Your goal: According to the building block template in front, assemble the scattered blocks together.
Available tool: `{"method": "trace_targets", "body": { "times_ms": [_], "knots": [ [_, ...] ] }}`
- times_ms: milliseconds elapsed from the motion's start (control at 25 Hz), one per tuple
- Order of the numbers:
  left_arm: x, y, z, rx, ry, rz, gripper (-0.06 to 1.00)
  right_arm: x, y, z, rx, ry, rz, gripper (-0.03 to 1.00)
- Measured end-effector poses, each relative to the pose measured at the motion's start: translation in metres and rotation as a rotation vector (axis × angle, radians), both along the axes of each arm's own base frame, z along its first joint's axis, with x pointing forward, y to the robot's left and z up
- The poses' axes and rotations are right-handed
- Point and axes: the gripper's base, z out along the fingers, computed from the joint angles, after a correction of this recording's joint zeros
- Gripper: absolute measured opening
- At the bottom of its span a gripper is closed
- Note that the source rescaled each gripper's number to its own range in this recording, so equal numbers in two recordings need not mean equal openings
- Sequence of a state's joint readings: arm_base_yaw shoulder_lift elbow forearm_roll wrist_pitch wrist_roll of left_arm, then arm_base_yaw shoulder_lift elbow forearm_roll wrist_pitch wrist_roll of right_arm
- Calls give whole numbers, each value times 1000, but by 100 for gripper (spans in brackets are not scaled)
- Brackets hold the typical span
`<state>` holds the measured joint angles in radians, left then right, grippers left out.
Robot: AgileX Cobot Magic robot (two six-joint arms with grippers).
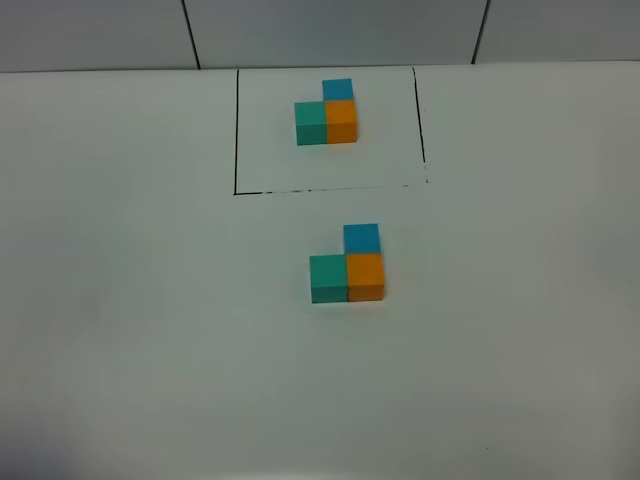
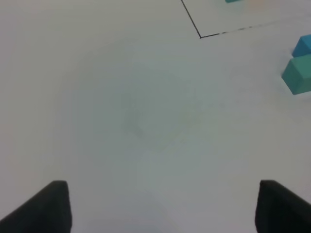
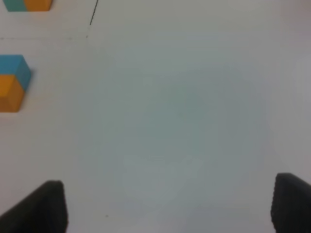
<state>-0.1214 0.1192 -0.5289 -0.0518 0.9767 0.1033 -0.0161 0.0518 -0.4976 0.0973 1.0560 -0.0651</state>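
The building block template (image 1: 327, 112) sits at the back, a small L of teal, orange and blue cubes inside a thin black outline (image 1: 236, 130). In front of it the scattered blocks stand joined in the same L: teal block (image 1: 328, 277), orange block (image 1: 366, 275), blue block (image 1: 361, 238). No arm shows in the high view. My left gripper (image 2: 163, 206) is open over bare table, the teal block (image 2: 297, 74) and blue block (image 2: 303, 45) at its view's edge. My right gripper (image 3: 170, 206) is open too, with the blue block (image 3: 14, 68) and orange block (image 3: 9, 93) off to one side.
The white table (image 1: 150, 300) ends at a grey panelled wall (image 1: 330, 30) at the back. A corner of the black outline (image 2: 200, 35) shows in the left wrist view and a stretch of the outline (image 3: 93, 13) in the right wrist view.
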Motion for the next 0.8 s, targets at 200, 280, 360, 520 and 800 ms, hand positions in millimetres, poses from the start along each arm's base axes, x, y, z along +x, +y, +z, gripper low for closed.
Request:
{"method": "trace_targets", "body": {
  "times_ms": [200, 280, 360, 520, 800],
  "knots": [
    [-13, 1, -8, 2, -18, -8, 72, 0, 0, 0, 0, 0, 0, 72],
    [-18, 2, -10, -1, -38, -9, 72, 0, 0, 0, 0, 0, 0, 72],
    [-20, 2, -11, -1, -41, -9, 72, 0, 0, 0, 0, 0, 0, 72],
    [-20, 2, -11, -1, -41, -9, 72, 0, 0, 0, 0, 0, 0, 72],
    [-20, 2, -11, 0, -39, -9, 72, 0, 0, 0, 0, 0, 0, 72]
  ]
}}
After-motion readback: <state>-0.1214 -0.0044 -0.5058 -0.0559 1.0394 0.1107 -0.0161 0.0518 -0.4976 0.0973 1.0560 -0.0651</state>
